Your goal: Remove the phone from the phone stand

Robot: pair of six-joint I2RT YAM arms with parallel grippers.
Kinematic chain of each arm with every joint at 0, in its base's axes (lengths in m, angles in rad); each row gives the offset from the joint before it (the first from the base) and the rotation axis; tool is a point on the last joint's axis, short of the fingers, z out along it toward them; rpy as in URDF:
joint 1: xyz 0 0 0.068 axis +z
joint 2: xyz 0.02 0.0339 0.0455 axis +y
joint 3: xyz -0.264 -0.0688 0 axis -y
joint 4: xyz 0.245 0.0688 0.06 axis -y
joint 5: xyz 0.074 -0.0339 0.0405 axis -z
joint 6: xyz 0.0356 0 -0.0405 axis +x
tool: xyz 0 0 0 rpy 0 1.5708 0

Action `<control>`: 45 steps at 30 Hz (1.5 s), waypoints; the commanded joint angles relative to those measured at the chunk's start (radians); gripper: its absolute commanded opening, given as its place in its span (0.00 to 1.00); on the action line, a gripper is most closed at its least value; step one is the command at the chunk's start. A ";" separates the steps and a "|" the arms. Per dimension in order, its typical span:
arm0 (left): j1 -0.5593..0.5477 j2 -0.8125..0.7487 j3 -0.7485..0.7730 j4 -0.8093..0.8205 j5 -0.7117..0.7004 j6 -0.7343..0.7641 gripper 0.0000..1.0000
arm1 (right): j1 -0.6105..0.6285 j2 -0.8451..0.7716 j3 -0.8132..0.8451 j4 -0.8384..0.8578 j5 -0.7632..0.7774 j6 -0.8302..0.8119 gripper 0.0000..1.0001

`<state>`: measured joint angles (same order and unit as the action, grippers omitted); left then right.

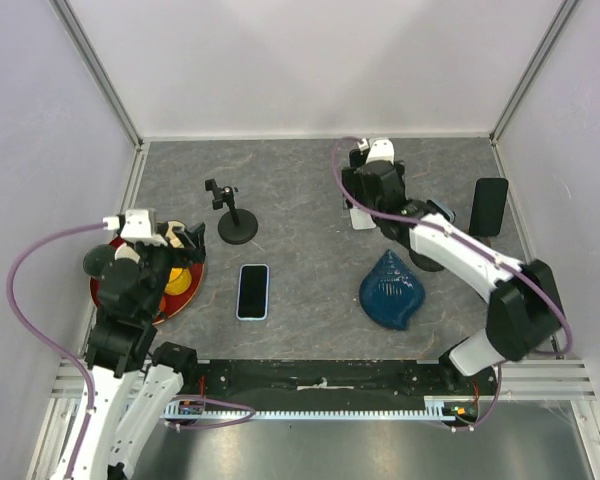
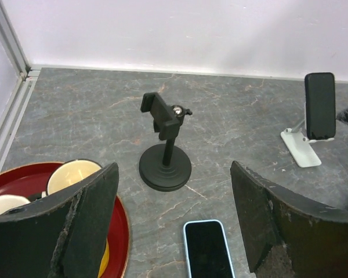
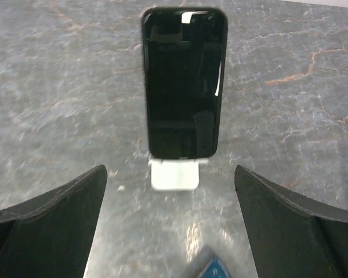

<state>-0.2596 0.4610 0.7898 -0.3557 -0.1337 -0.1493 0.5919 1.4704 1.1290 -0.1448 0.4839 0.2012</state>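
One gaping right tool (image 3: 169,186) faces phone (image 3: 184,87)

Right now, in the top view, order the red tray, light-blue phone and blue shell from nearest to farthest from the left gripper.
1. red tray, partly under the left gripper.
2. light-blue phone, to its right.
3. blue shell, far right.

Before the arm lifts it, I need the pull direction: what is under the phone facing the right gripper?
A white stand; its base shows below the phone. Its cradle behind is covered.
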 commanded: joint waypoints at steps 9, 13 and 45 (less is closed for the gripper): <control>0.000 -0.216 -0.172 0.149 -0.052 -0.056 0.85 | -0.164 0.353 0.314 0.108 -0.174 -0.051 0.98; -0.001 -0.220 -0.172 0.147 -0.049 -0.056 0.84 | -0.173 0.399 0.353 0.111 -0.099 -0.062 0.98; -0.012 -0.208 -0.176 0.156 0.000 -0.055 0.82 | -0.179 0.369 0.348 0.137 -0.119 -0.120 0.47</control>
<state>-0.2703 0.2466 0.6151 -0.2508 -0.1513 -0.1757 0.4129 1.9320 1.4734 -0.0685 0.3550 0.0948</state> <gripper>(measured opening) 0.829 0.818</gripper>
